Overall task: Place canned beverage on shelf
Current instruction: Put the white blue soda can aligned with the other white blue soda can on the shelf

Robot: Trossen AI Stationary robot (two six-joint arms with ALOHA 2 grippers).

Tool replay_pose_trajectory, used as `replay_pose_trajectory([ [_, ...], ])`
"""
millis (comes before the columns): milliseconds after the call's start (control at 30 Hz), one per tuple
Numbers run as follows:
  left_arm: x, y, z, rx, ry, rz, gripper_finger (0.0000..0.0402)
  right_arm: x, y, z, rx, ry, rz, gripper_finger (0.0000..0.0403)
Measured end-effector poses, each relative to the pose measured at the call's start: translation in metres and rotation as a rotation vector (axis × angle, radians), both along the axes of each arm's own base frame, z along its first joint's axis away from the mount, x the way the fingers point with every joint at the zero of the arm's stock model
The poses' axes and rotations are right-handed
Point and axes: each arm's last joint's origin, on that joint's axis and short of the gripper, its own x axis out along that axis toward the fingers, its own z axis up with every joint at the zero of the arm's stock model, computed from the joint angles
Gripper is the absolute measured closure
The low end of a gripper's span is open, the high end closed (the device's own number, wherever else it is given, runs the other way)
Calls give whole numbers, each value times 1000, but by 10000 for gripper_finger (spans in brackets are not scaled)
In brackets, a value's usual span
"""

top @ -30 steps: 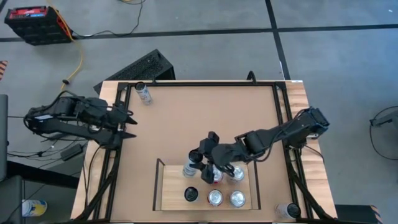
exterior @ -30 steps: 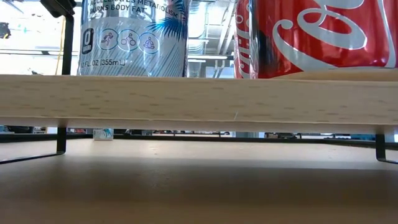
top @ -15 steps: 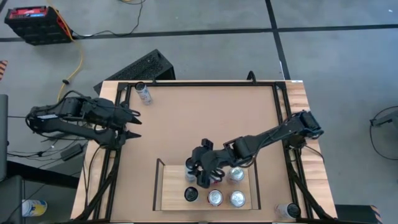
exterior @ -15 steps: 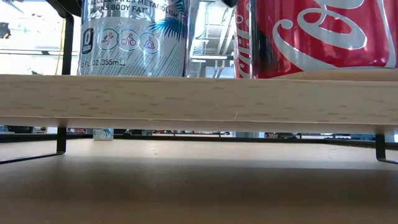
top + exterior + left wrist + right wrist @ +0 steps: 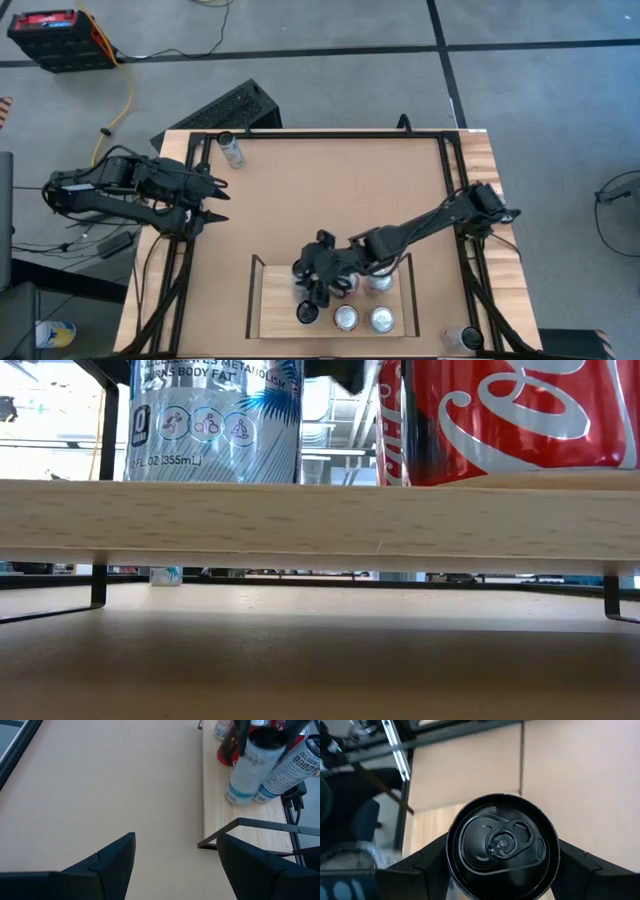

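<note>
The shelf (image 5: 275, 308), a pale wood board with black end rails, stands at the table's near middle with several cans upright on it, among them a red can (image 5: 510, 415) and a Celsius can (image 5: 215, 415). My right gripper (image 5: 310, 283) is over the shelf's far left part, shut on a pale blue can with a black top (image 5: 246, 770). The can's bottom is close to the board; whether it touches, I cannot tell. My left gripper (image 5: 215, 205) waits open over the table's left edge, with nothing between its fingers (image 5: 115, 865). My right gripper pinches the can's wall just under its black top rim (image 5: 451, 852) between its two fingers (image 5: 422, 867), one on each side. The fingers slant down from the table's far right. The can stands nearly upright in the hold, top up, over the shelf board.
One can (image 5: 232, 150) stands at the table's far left corner and another (image 5: 462, 340) at its near right corner. Black frame rails (image 5: 450, 180) run along the table's edges. The brown tabletop (image 5: 330, 190) between the shelf and the far edge is bare.
My right gripper has gone down and toward the table's near edge, a little to the left, carrying the can from beside the shelf's far edge to over its far left part. The can has turned from a tilt to nearly upright in the hold.
</note>
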Motion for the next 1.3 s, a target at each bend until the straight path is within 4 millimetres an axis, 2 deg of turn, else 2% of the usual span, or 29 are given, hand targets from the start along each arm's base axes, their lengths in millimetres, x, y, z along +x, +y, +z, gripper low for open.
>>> replay_pose_trajectory([
  [333,0,0,1,12,-7,-10,141,4,2,-9,-10,15,7,122],
  [500,0,0,1,17,-7,-13,141,4,2,-9,-5,19,4,64],
  [600,0,0,0,22,-6,-17,141,4,1,-9,10,21,-9,46],
  [833,0,0,0,30,-6,-24,141,3,2,-8,30,22,-16,53],
  [1300,0,0,0,30,-5,-25,141,5,5,45,66,-61,-12,55],
])
